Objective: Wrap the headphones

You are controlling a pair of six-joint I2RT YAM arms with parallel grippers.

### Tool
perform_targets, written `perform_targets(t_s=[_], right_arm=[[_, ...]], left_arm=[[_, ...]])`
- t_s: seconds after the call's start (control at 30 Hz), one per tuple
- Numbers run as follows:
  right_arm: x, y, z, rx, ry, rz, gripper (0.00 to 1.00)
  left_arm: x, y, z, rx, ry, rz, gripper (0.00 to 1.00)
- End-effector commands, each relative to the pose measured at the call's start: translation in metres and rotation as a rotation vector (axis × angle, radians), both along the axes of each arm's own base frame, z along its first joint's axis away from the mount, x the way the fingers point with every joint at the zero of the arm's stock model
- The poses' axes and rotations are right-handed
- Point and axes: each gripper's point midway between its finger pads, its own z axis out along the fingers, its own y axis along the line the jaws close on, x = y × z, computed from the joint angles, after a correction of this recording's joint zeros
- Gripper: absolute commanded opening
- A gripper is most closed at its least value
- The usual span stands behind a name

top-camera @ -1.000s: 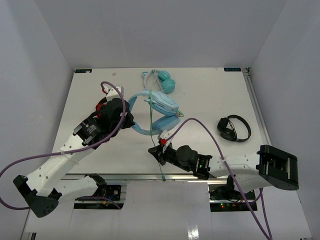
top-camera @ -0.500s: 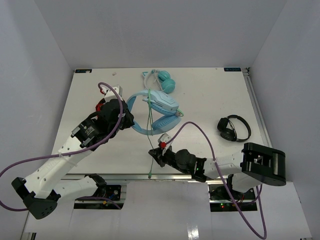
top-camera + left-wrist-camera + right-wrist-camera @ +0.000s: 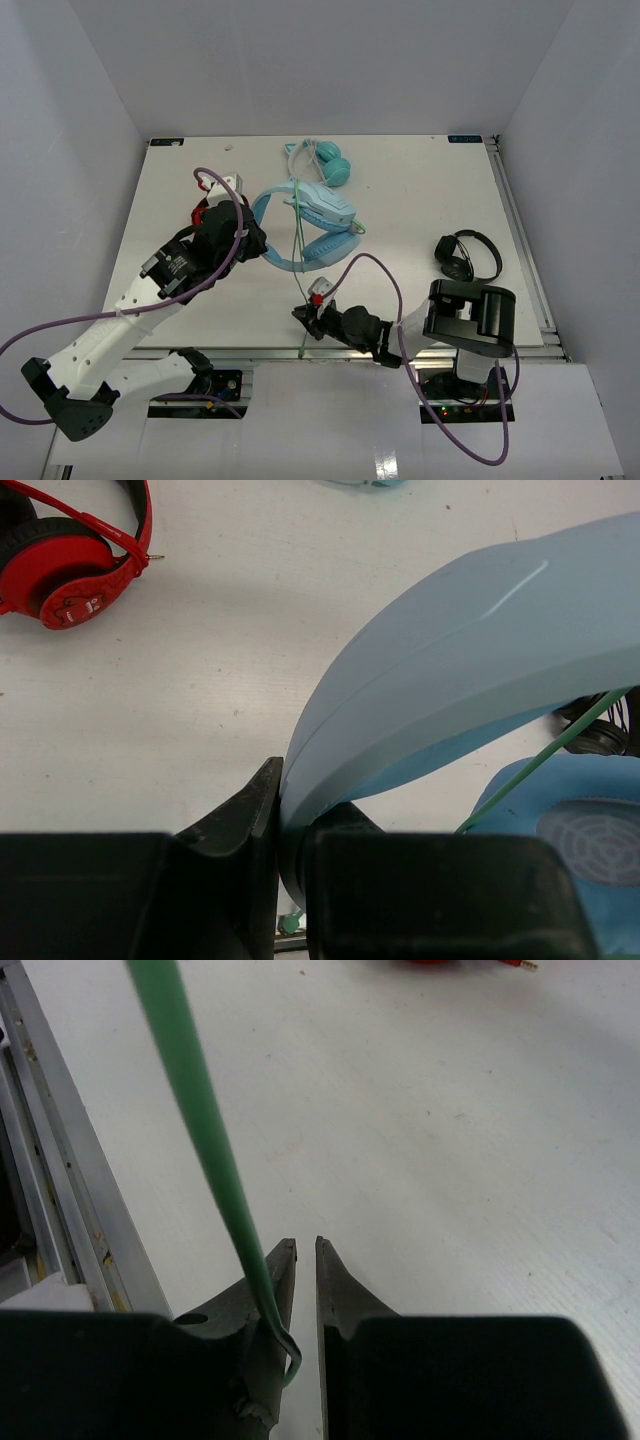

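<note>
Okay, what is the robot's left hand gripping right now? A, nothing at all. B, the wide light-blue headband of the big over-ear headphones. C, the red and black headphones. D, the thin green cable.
B: in the left wrist view the left hand is shut on the wide light-blue headband.

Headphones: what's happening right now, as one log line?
left gripper: shut on headphones | right gripper: slightly open | cable: runs from headphones to right gripper, passing between its jaws
</note>
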Motion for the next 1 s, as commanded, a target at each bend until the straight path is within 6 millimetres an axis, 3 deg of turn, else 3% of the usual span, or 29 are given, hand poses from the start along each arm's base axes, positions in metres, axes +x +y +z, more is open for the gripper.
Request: perform_targets(t_s=[0.0,0.33,0.47,0.57,0.73,0.97], right_arm=[[0.001,0.008,0.032,0.196,-0.019,-0.01,0.2],[-0.009,-0.005,0.008,0.201,0.005,-0.007,0.19],[-0.009,-0.009,0.001,0.189,0.008,-0.013,0.11],[-0.009,-0.014,-0.004,0.176,0.011,-0.019,0.12],[-0.016,-0.023,0.004,0.214,-0.01,0.015,0.2],[-0.016,-0.033,0.009,0.222,-0.029,0.004,0.08]], left_arm=[[0.004,-0.004,0.033,-0.13,-0.096,0.023,0.0],[0.003,0.0,0.036,-0.133,-0.107,0.03,0.0],[0.003,0.0,0.036,-0.133,-0.107,0.031,0.0],[0.003,0.001,0.036,-0.13,-0.11,0.033,0.0],[0.002,0.003,0.04,-0.13,-0.119,0.038,0.0],[-0.003,-0.002,0.05,-0.139,-0.131,-0.022,0.0]])
